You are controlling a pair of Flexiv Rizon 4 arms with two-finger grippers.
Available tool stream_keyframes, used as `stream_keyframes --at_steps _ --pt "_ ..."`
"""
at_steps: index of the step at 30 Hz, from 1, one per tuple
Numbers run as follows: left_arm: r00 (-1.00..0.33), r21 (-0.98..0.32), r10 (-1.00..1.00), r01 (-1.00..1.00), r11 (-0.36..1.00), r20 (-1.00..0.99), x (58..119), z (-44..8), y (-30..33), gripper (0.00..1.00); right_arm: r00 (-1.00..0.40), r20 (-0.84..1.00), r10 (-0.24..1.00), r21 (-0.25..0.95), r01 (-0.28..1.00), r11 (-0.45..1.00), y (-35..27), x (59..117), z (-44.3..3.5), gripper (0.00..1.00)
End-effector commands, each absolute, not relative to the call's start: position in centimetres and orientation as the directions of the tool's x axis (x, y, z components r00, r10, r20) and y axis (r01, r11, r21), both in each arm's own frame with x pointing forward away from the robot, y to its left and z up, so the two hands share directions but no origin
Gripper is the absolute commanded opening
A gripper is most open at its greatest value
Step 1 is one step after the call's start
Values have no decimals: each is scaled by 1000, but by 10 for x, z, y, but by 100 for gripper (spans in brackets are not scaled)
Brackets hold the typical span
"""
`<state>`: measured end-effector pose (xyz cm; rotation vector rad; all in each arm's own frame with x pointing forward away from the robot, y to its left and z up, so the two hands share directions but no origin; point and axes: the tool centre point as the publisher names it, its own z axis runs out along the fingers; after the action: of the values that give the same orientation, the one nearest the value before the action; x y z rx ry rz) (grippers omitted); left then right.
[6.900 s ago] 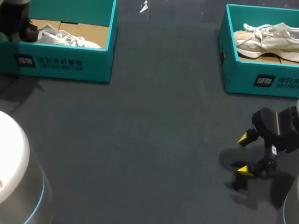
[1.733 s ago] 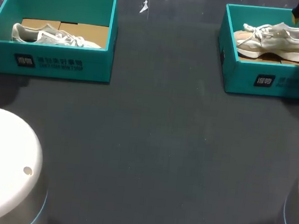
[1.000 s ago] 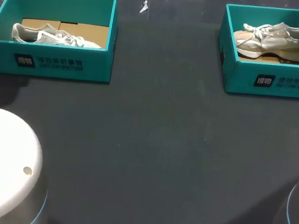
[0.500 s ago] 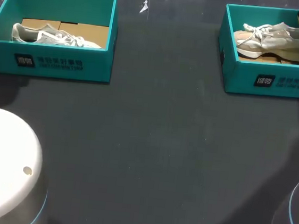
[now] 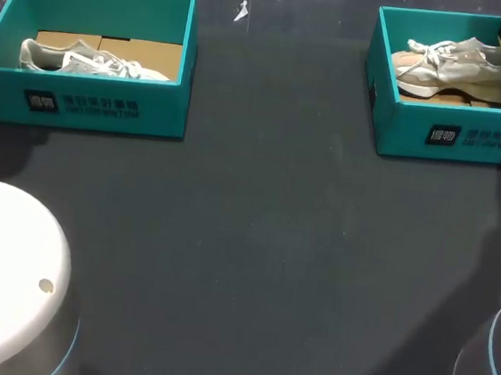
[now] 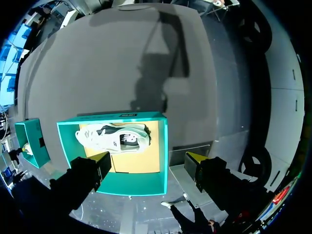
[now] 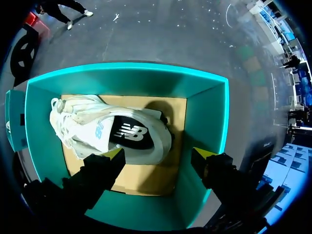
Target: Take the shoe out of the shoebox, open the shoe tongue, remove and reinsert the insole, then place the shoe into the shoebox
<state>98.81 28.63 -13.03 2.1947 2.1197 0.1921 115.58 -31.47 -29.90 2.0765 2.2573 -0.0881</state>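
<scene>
- Shoe is standing upright inside the far right shoebox, not yet lifted.
- Right claw is hanging over the shoe's heel end, fingers apart, gripping nothing.
- Change: the right arm has left the near right counter and is now lowering over that box.
- Left claw, also spread, has pulled out of the far left shoebox and is hovering high above it.
- Reading: the take-out step is only beginning, with a heel grasp probably coming.

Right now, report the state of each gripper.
Left gripper: open, holding nothing, above the left shoebox.
Right gripper: open, holding nothing, above the shoe in the right shoebox.
</scene>
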Motion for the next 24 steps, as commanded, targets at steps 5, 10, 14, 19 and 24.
stream_keyframes --at_steps 5,10,14,19,24 --pt "33 148 999 988 -38 35 987 -130 286 100 -64 -97 993 28 997 67 -320 1160 -311 74" --pt "33 148 999 988 -38 35 987 -130 286 100 -52 -101 993 34 998 56 -322 1162 -317 75" --pt "33 148 999 988 -38 35 987 -130 286 100 -37 -102 994 34 999 40 -323 1162 -323 75" --pt "33 148 999 988 -38 35 987 -130 286 100 -17 -97 995 36 999 21 -324 1160 -332 71" --pt "33 148 999 988 -38 35 987 -130 286 100 -3 -93 996 41 999 7 -323 1159 -339 71"
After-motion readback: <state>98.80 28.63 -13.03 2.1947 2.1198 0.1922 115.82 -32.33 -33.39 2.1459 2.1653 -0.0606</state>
